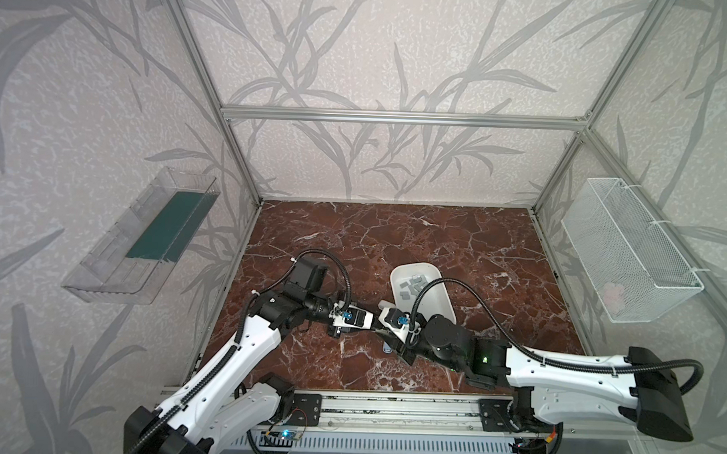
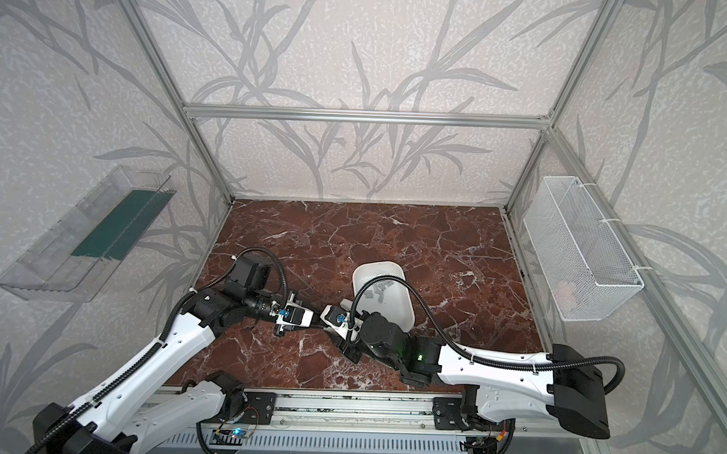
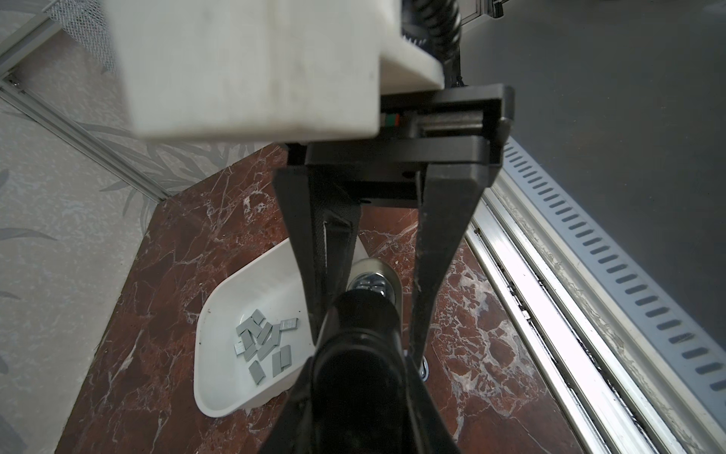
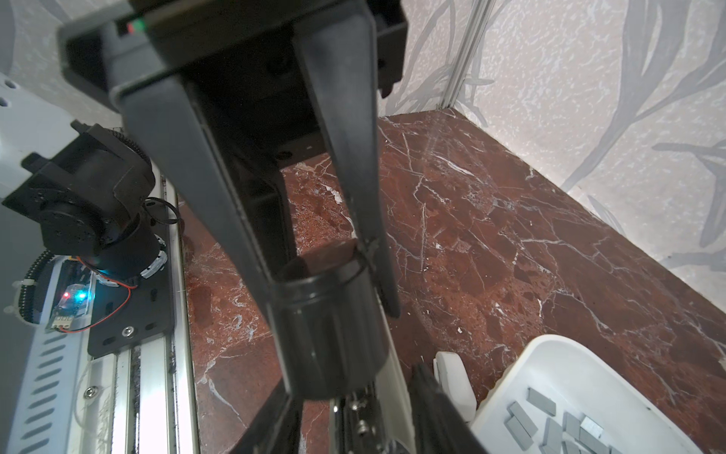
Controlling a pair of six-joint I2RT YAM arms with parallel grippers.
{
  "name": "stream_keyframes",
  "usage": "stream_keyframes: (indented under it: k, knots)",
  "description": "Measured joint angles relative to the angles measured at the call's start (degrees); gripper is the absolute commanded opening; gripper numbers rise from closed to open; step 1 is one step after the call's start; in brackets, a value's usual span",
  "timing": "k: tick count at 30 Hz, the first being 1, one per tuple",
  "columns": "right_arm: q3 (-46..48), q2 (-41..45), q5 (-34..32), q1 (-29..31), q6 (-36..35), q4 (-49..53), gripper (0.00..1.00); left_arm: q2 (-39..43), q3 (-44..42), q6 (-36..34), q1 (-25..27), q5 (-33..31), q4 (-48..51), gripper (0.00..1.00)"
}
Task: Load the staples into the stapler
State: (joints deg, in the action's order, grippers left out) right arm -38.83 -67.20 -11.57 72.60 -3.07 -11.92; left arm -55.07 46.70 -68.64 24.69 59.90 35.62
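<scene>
The stapler (image 1: 386,348) is black with a metal inner rail and is held off the marble table between both grippers. In the left wrist view my left gripper (image 3: 361,365) is shut on its black end (image 3: 359,338). My right gripper (image 4: 355,381) straddles a dark, rounded part of the stapler from the opposite side. A strip of marble shows beside one of its fingers (image 4: 271,420), so its jaws are not closed on it. The staples (image 1: 411,286) (image 3: 263,346) (image 4: 565,428) are several small grey strips lying loose in a white tray (image 1: 436,307) just behind the grippers.
A white wire basket (image 1: 631,250) hangs on the right wall and a clear plastic bin (image 1: 140,245) on the left wall. The aluminium arm rail (image 1: 388,407) runs along the table's front edge. Frame posts stand at the back corners.
</scene>
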Motion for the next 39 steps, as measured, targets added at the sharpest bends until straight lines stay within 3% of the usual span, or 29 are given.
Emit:
stream_keyframes:
  k: [5, 20, 33, 39]
  knots:
    - [0.00, -1.20, -0.31, 0.00, -0.66, -0.09, 0.35, 0.02, 0.00, -0.17, 0.02, -0.20, 0.15, 0.00]
    - [3.26, 1.70, -1.88, 0.00, -3.08, 0.33, 0.35, 0.37, 0.00, -0.17, 0.02, -0.28, 0.15, 0.00]
    - [4.15, 3.17, 1.44, -0.04, -5.09, 1.49, 0.01, 0.92, 0.00, -0.26, 0.11, -0.24, 1.60, 0.00]
    - [5.31, 3.50, 1.66, -0.26, -5.07, -0.35, 0.00, 1.14, -0.11, 0.72, -1.77, 1.31, 1.40, 0.00]
